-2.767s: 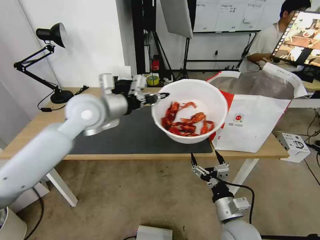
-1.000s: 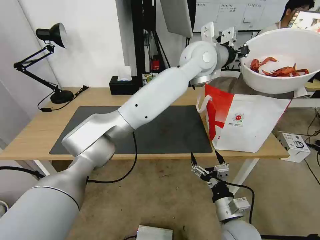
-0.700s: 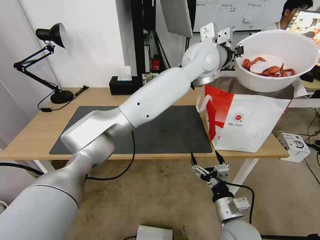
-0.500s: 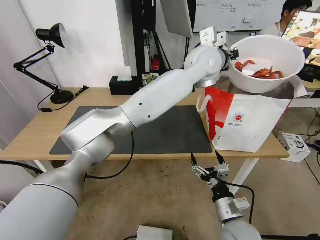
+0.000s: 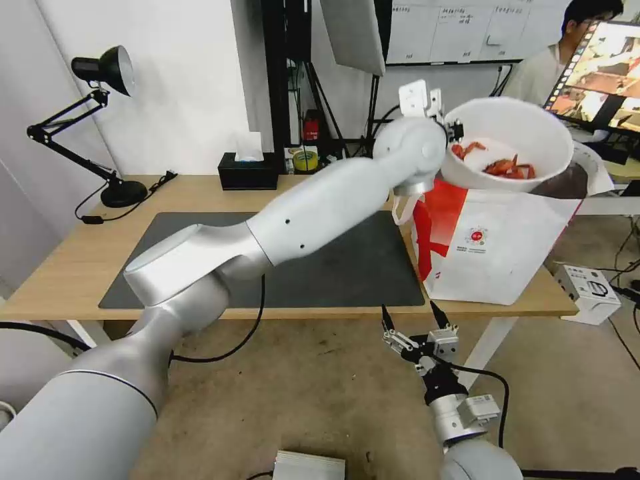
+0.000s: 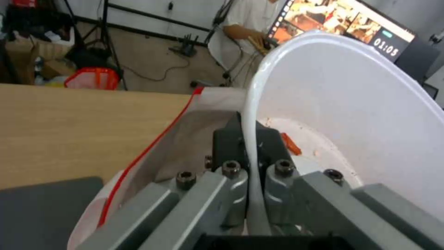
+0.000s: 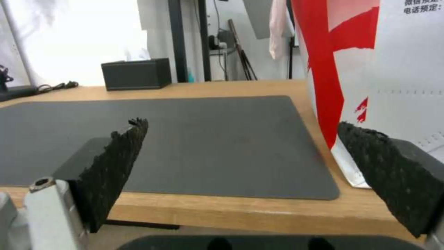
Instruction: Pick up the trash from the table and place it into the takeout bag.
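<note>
Since the earlier moments, the left gripper (image 5: 456, 131) has carried the one white bowl (image 5: 510, 143) from above the dark mat across to the takeout bag (image 5: 507, 233) and then down, so that the bowl now hangs at the bag's open mouth, its underside close over the silver lining. The left arm (image 5: 313, 200) stretches across the bench (image 5: 60, 267) from lower left to upper right.

In the left wrist view the two fingers (image 6: 231, 180) are pinched on the bowl's thin white rim (image 6: 252, 139), one inside and one outside. The bowl is round, smooth and white, tilted slightly toward the camera of the head view; in it lie several red crayfish shells (image 5: 500, 165), too tangled to count exactly. A reddish smear marks its inner floor in the left wrist view.

One takeout bag stands upright at the right end of the bench, just beside the mat (image 5: 347, 267); it is white with a red side panel and a small round red logo (image 5: 476, 235).

The right gripper (image 5: 412, 327) hangs low in front of the bench edge, well apart from the bag, its two black-padded fingers (image 7: 116, 166) spread wide with nothing between them. One black tissue box (image 5: 249, 179) sits at the bench's far edge.
</note>
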{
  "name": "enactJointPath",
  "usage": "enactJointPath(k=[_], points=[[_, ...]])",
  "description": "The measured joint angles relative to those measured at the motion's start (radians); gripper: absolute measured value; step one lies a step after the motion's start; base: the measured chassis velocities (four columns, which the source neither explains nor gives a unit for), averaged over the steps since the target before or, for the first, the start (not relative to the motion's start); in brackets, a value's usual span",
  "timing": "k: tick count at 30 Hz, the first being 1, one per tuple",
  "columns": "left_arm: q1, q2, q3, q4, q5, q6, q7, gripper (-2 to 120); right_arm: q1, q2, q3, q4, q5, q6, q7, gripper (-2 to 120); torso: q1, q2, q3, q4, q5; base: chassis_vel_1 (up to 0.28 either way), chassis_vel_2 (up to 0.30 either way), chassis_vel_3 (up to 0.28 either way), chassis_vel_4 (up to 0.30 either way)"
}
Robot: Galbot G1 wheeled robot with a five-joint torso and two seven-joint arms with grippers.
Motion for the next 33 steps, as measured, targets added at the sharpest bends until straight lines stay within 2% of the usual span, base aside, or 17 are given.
enactJointPath(k=[5, 7, 9, 10, 13, 15, 17, 19, 21, 25, 28, 29, 32, 33], points=[[0.005, 0.001, 0.002, 0.0, 0.003, 0.002, 0.001, 0, 0.0, 0.0, 0.0, 0.0, 0.0, 0.0, 0.0, 100, 0.0, 0.0, 0.0, 0.0, 0.0, 0.0, 0.0, 0.0, 0.0], [0.005, 0.001, 0.002, 0.0, 0.003, 0.003, 0.002, 4, 0.0, 0.0, 0.0, 0.0, 0.0, 0.0, 0.0, 100, 0.0, 0.0, 0.0, 0.0, 0.0, 0.0, 0.0, 0.0, 0.0], [0.007, 0.001, 0.002, 0.0, 0.003, 0.005, 0.005, 14, 0.0, 0.0, 0.0, 0.0, 0.0, 0.0, 0.0, 100, 0.0, 0.0, 0.0, 0.0, 0.0, 0.0, 0.0, 0.0, 0.0], [0.007, 0.001, 0.002, 0.0, 0.003, 0.005, 0.005, 14, 0.0, 0.0, 0.0, 0.0, 0.0, 0.0, 0.0, 100, 0.0, 0.0, 0.0, 0.0, 0.0, 0.0, 0.0, 0.0, 0.0], [0.011, 0.001, 0.001, -0.004, 0.003, 0.007, 0.009, 29, 0.0, 0.0, 0.0, 0.0, 0.0, 0.0, 0.0, 100, 0.0, 0.0, 0.0, 0.0, 0.0, 0.0, 0.0, 0.0, 0.0], [0.011, 0.002, 0.001, -0.005, 0.002, 0.008, 0.01, 32, 0.0, 0.0, 0.0, 0.0, 0.0, 0.0, 0.0, 100, 0.0, 0.0, 0.0, 0.0, 0.0, 0.0, 0.0, 0.0, 0.0], [0.012, 0.002, -0.001, -0.008, 0.001, 0.009, 0.014, 44, 0.0, 0.0, 0.0, 0.0, 0.0, 0.0, 0.0, 100, 0.0, 0.0, 0.0, 0.0, 0.0, 0.0, 0.0, 0.0, 0.0], [0.012, 0.002, -0.002, -0.009, 0.0, 0.009, 0.015, 48, 0.0, 0.0, 0.0, 0.0, 0.0, 0.0, 0.0, 100, 0.0, 0.0, 0.0, 0.0, 0.0, 0.0, 0.0, 0.0, 0.0], [0.013, 0.002, -0.002, -0.012, -0.001, 0.011, 0.015, 59, 0.0, 0.0, 0.0, 0.0, 0.0, 0.0, 0.0, 100, 0.0, 0.0, 0.0, 0.0, 0.0, 0.0, 0.0, 0.0, 0.0], [0.014, 0.002, -0.002, -0.012, 0.0, 0.011, 0.016, 68, 0.0, 0.0, 0.0, 0.0, 0.0, 0.0, 0.0, 100, 0.0, 0.0, 0.0, 0.0, 0.0, 0.0, 0.0, 0.0, 0.0], [0.014, 0.002, -0.002, -0.013, 0.004, 0.012, 0.023, 84, 0.0, 0.0, 0.0, 0.0, 0.0, 0.0, 0.0, 100, 0.0, 0.0, 0.0, 0.0, 0.0, 0.0, 0.0, 0.0, 0.0], [0.014, 0.002, -0.002, -0.013, 0.004, 0.012, 0.023, 84, 0.0, 0.0, 0.0, 0.0, 0.0, 0.0, 0.0, 100, 0.0, 0.0, 0.0, 0.0, 0.0, 0.0, 0.0, 0.0, 0.0], [0.014, 0.002, -0.001, -0.019, 0.005, 0.012, 0.031, 97, 0.0, 0.0, 0.0, 0.0, 0.0, 0.0, 0.0, 100, 0.0, 0.0, 0.0, 0.0, 0.0, 0.0, 0.0, 0.0, 0.0], [0.014, 0.002, -0.001, -0.019, 0.005, 0.012, 0.031, 97, 0.0, 0.0, 0.0, 0.0, 0.0, 0.0, 0.0, 100, 0.0, 0.0, 0.0, 0.0, 0.0, 0.0, 0.0, 0.0, 0.0]])
